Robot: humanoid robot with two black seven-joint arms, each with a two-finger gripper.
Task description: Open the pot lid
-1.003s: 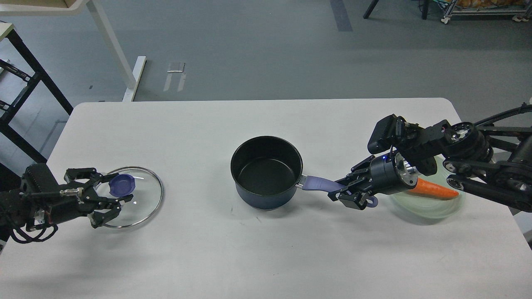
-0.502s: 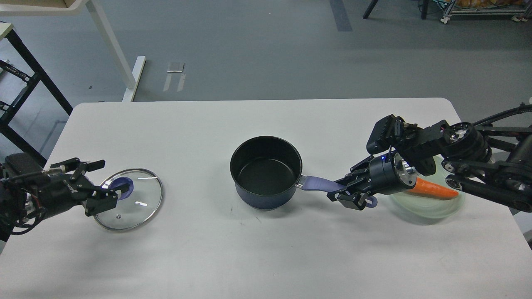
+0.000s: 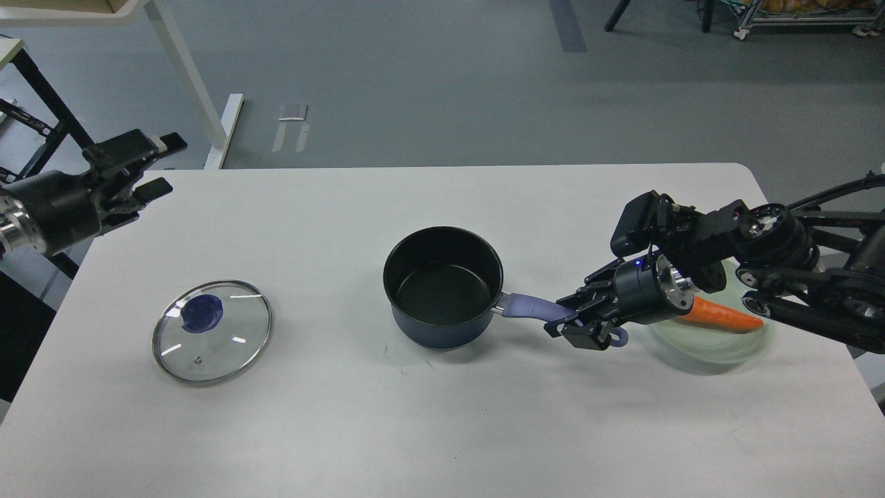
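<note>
The dark blue pot [image 3: 442,287] stands uncovered at the table's middle, its black inside showing and its lavender-blue handle [image 3: 532,305] pointing right. The glass lid [image 3: 212,330] with a blue-purple knob [image 3: 202,314] lies flat on the table at the left, apart from the pot. My left gripper [image 3: 157,166] is open and empty, raised over the table's far left corner, well away from the lid. My right gripper [image 3: 579,319] is shut on the end of the pot handle.
A pale green glass dish [image 3: 712,342] with an orange carrot [image 3: 722,314] sits at the right, under my right arm. The white table [image 3: 429,415] has a rounded front. A white table leg [image 3: 187,76] and a black frame [image 3: 41,111] stand beyond the left edge.
My left gripper has let go of the lid's knob and drawn back up and to the far left. The lid now lies alone on the table. The right gripper has stayed on the handle.
</note>
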